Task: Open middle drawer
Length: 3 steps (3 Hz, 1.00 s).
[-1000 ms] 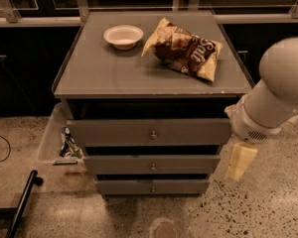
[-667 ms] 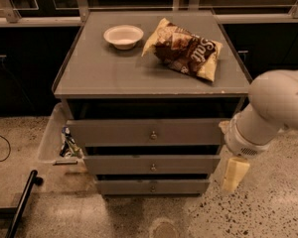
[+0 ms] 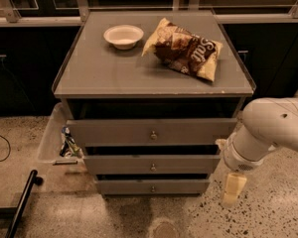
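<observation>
Approach step: the gripper [image 3: 234,188] hung low, right of the middle drawer [image 3: 124,164], seemingly not touching it — fully open. Next, it needed the knob [image 3: 153,167].

White bowl [image 3: 123,35] is sitting far-left on the cabinet top [image 3: 114,76], with a chip bag [image 3: 184,48] lying just right of it (brown and yellow, a bit crumpled). A clear bin [image 3: 48,143] is sitting on the floor by the cabinet's left side. The gripper [image 3: 234,187] is hanging low on the right.
</observation>
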Each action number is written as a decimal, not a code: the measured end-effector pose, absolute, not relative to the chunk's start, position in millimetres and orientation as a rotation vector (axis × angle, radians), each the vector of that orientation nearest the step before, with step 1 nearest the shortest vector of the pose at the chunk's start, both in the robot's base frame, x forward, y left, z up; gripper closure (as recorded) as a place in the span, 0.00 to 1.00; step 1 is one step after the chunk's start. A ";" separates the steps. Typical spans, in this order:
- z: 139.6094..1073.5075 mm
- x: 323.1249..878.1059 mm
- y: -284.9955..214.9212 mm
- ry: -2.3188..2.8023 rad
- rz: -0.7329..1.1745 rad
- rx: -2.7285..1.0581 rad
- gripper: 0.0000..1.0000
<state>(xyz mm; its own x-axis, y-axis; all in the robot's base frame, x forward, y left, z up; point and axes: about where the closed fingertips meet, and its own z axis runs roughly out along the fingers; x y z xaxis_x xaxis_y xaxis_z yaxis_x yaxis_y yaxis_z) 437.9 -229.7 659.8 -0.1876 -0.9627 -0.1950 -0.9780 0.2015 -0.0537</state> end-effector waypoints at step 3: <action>550.1 452.7 -198.2 2.025 0.214 -1.927 0.00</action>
<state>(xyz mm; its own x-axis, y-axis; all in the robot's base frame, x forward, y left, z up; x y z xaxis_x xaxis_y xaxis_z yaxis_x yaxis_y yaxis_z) 452.7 -198.2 550.1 -0.0254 -0.9397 -0.3411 -0.9902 0.0705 -0.1205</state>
